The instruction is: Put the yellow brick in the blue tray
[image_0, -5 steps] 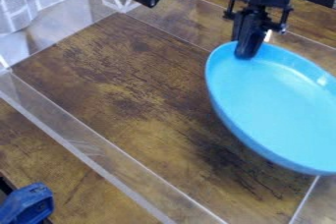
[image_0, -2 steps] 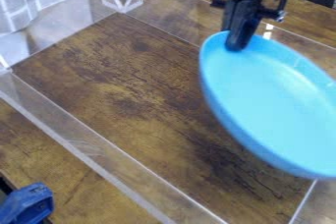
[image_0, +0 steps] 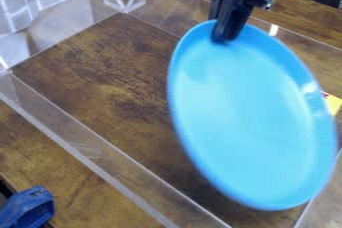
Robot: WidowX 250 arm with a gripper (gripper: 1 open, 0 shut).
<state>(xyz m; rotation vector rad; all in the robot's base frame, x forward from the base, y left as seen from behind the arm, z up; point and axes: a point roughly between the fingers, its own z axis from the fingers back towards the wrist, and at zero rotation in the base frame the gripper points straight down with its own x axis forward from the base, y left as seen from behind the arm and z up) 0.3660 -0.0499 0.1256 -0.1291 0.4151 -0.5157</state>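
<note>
On the wooden desk (image_0: 107,82) the blue tray (image_0: 254,122) stands tilted, hand (image_0: 230,30) seemingly clamping its rim; yellow brick (image_0: 331,103) outside, unplaced.

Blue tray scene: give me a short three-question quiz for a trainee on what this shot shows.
1. True or false: the blue tray lies flat on the wooden table.
2. Where is the gripper? A: at the tray's far rim. B: over the table's near left corner. C: out of view.
3. Where does the yellow brick show?

Key:
1. False. The tray is tipped up, with its face turned toward the camera.
2. A.
3. Only a sliver shows at the picture's right edge, just past the tray's right rim and not inside the tray.
</note>
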